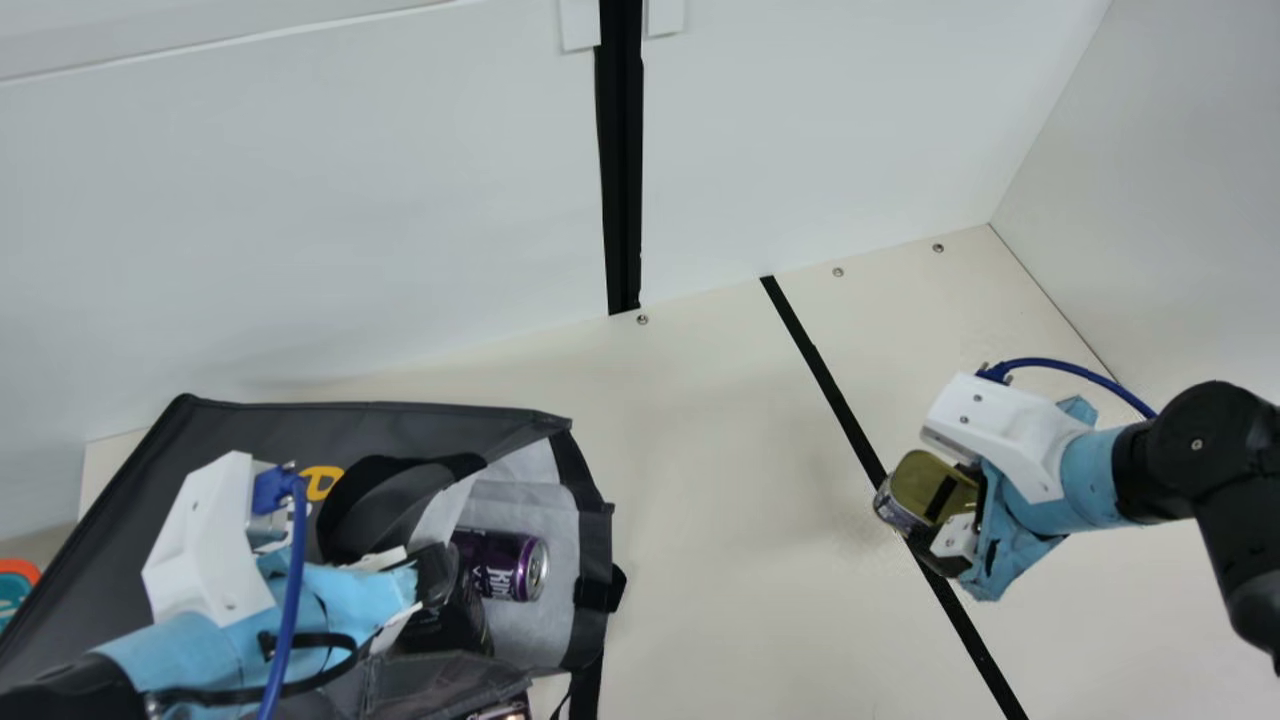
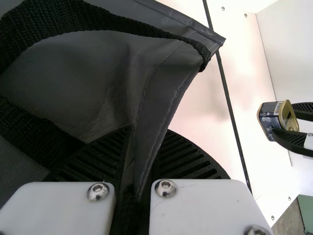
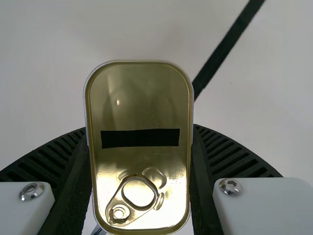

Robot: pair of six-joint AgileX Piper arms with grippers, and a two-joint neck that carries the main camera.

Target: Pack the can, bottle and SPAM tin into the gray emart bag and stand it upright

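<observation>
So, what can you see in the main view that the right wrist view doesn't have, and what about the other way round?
Main view, but not right wrist view: the purple can inside the open gray bag.

Right wrist view, but not main view: the pull ring on the gold top of the tin.

Both: the tin with its black strip, held in my right gripper, and the black line on the table.

Bright light, soft faint shadows
</observation>
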